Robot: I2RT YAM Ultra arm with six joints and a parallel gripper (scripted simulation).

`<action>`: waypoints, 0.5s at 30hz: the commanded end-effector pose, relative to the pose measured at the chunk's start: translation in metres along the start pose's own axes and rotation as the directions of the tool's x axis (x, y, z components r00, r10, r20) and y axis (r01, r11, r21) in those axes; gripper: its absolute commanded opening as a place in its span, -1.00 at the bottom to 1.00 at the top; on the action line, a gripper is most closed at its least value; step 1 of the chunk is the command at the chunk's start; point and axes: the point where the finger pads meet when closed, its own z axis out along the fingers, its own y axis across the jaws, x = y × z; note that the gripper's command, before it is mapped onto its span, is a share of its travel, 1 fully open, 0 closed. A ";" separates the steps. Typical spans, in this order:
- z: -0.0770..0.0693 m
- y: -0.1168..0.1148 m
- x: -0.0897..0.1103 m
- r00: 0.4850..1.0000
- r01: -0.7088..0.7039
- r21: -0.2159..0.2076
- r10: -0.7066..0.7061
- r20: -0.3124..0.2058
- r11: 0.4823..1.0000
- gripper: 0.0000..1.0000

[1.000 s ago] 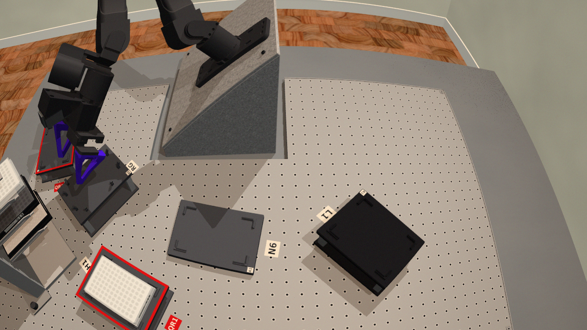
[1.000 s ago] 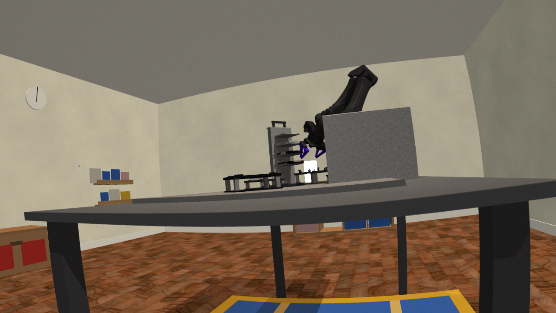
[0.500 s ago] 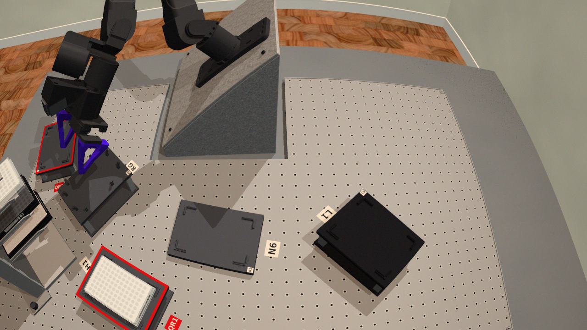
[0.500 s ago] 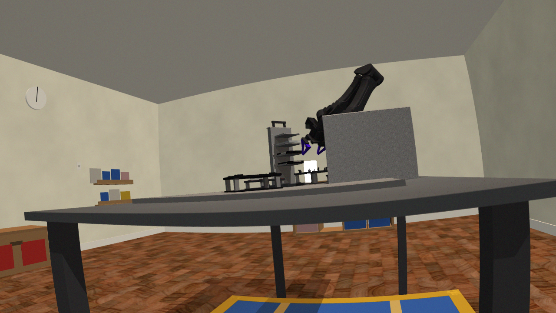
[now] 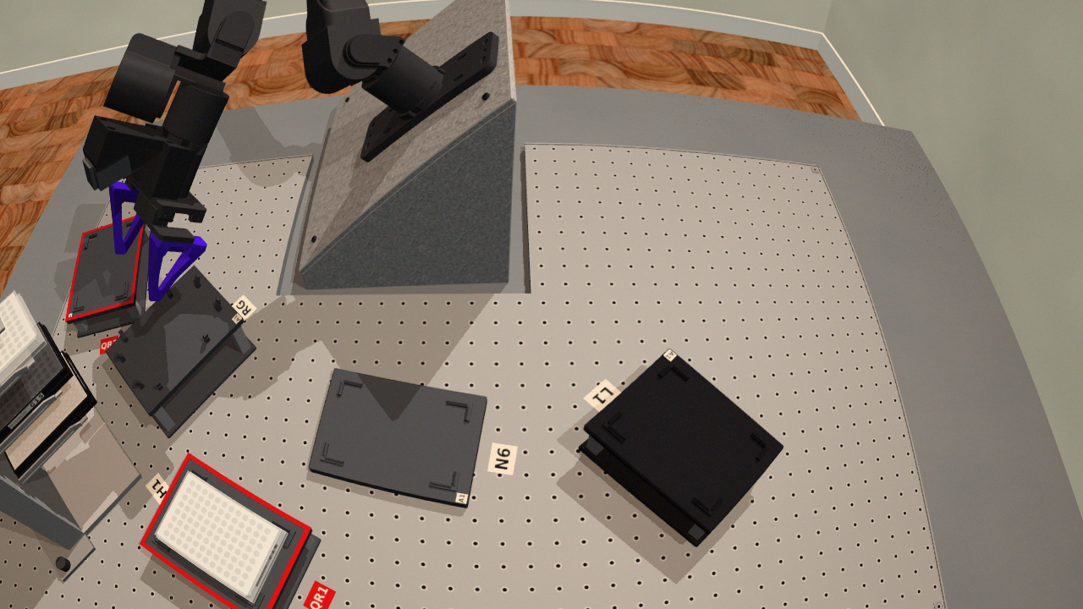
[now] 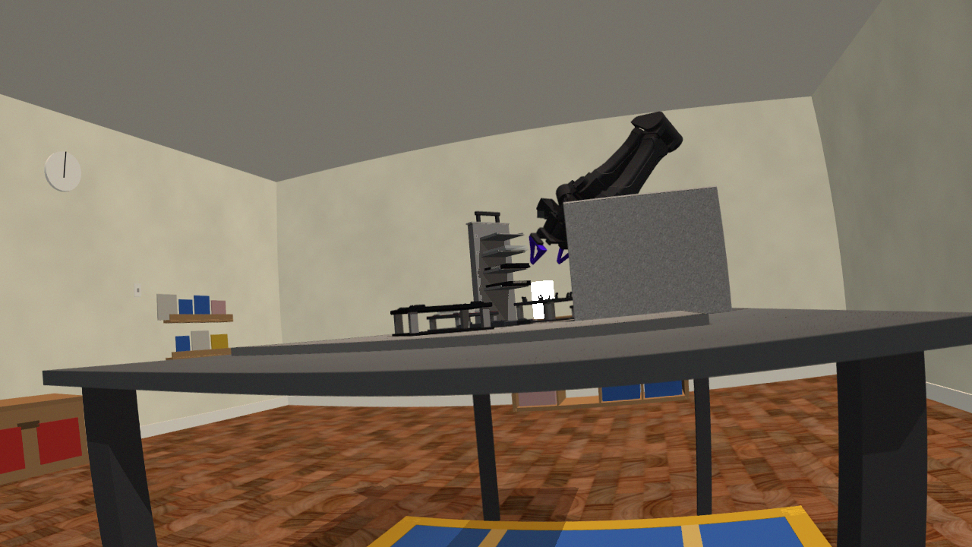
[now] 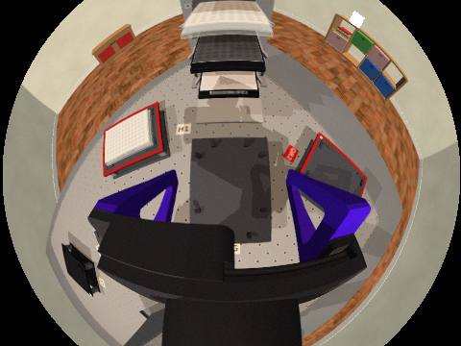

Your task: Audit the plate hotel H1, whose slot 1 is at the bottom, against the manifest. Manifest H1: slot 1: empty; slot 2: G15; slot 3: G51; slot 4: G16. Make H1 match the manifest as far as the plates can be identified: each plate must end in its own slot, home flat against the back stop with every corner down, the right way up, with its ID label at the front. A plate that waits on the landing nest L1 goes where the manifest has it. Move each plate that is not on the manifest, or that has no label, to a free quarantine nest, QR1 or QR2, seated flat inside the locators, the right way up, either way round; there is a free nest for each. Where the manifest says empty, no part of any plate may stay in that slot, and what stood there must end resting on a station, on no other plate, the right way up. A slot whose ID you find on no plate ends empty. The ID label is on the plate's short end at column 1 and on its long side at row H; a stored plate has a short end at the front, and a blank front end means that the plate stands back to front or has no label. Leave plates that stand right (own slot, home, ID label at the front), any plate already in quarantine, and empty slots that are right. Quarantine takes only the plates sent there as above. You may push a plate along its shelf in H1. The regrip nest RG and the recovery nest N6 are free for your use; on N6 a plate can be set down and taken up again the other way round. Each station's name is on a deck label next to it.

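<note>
My gripper (image 5: 147, 242) has blue fingers, stands wide open and holds nothing. It hangs above the far end of the regrip nest RG (image 5: 178, 344), next to the quarantine nest QR2 (image 5: 106, 272), which holds no plate. In the wrist view the fingers straddle RG (image 7: 230, 188) and face the hotel H1. H1 holds a white plate (image 7: 225, 19) uppermost, a black plate (image 7: 229, 52) under it and a pale plate (image 7: 229, 85) lowest. Their labels are too small to read. A white plate (image 5: 219, 534) lies in QR1.
The recovery nest N6 (image 5: 397, 435) and the landing nest L1 (image 5: 681, 442) hold no plate. The grey wedge block (image 5: 412, 173) that carries the arm's base stands behind RG. H1 (image 6: 496, 274) stands upright at the deck's left edge.
</note>
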 end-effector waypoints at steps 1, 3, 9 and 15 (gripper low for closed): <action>-0.004 0.001 0.003 1.000 0.005 -0.007 -0.005 -0.013 1.000 1.00; -0.007 0.001 0.003 1.000 0.005 -0.007 -0.005 -0.013 1.000 1.00; -0.021 0.001 -0.012 1.000 0.004 -0.007 -0.005 -0.013 1.000 1.00; -0.033 0.001 -0.023 1.000 0.004 -0.008 -0.004 -0.014 1.000 1.00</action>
